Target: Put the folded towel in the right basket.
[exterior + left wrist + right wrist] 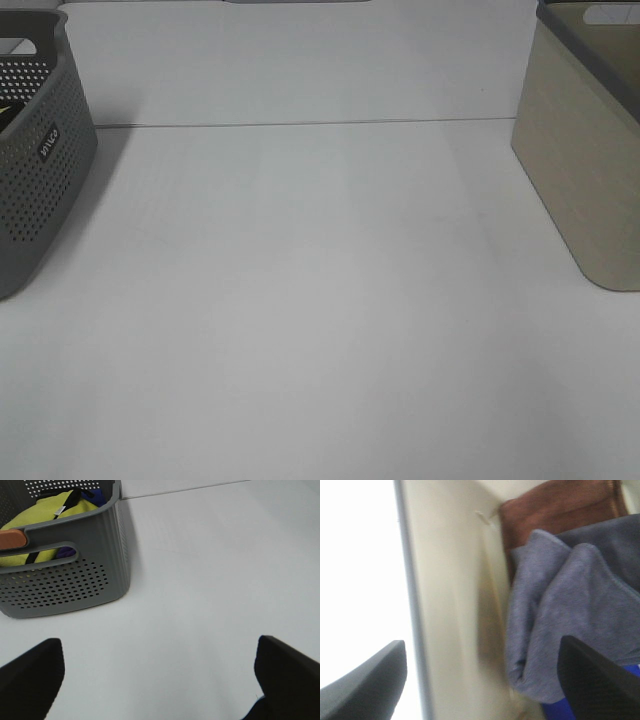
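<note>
Exterior high view: showing a white table (pixel 320 300) carrying a grey perforated basket (pixel 40 190) at the left edge and a beige right basket (pixel 585 170) at the right edge, standing well apart. Right wrist view: looking down into that beige basket, showing the grey-blue towel (pixel 560 615) lying bunched inside against the wall, next to a brown cloth (pixel 555 510); showing the right gripper (pixel 480 675) spreading wide above it, gripping nothing. Left wrist view: showing the left gripper (pixel 159 675) gaping equally wide, holding nothing, hovering over bare table near the grey basket containing a yellow-green cloth (pixel 45 515).
</note>
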Action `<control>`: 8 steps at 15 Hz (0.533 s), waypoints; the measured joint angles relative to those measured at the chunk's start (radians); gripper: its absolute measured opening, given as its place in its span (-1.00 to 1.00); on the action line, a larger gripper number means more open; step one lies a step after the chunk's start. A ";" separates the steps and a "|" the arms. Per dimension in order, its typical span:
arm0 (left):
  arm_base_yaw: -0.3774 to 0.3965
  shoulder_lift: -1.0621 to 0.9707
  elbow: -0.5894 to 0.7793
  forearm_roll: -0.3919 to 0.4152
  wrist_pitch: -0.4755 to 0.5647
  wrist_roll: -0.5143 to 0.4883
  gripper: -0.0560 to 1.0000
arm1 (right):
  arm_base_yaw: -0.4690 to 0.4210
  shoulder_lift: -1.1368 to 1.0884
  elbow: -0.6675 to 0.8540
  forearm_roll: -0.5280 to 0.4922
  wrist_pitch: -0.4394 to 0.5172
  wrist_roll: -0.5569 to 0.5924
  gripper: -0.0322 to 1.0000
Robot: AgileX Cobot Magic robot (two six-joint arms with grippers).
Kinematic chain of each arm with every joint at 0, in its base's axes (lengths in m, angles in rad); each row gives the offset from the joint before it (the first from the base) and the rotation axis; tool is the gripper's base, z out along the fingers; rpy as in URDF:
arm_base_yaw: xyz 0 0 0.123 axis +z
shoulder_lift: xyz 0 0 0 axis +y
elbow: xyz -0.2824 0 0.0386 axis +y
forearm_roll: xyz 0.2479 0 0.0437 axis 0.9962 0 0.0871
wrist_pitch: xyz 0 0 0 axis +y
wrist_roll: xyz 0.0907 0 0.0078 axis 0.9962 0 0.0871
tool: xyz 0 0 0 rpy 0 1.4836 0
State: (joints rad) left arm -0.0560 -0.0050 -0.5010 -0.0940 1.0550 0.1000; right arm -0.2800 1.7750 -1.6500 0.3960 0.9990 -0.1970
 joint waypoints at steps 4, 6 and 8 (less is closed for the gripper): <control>0.000 0.000 0.000 0.000 0.000 0.000 0.97 | 0.078 -0.075 0.000 -0.018 0.112 -0.003 0.58; 0.000 0.000 0.000 0.000 0.000 0.000 0.97 | 0.129 -0.102 0.000 -0.045 0.154 0.014 0.58; 0.000 0.000 0.000 0.000 0.000 0.000 0.97 | 0.244 -0.156 0.000 -0.090 0.211 0.030 0.58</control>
State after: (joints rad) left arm -0.0560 -0.0050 -0.5010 -0.0940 1.0550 0.1000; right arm -0.0360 1.6190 -1.6500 0.3060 1.2100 -0.1670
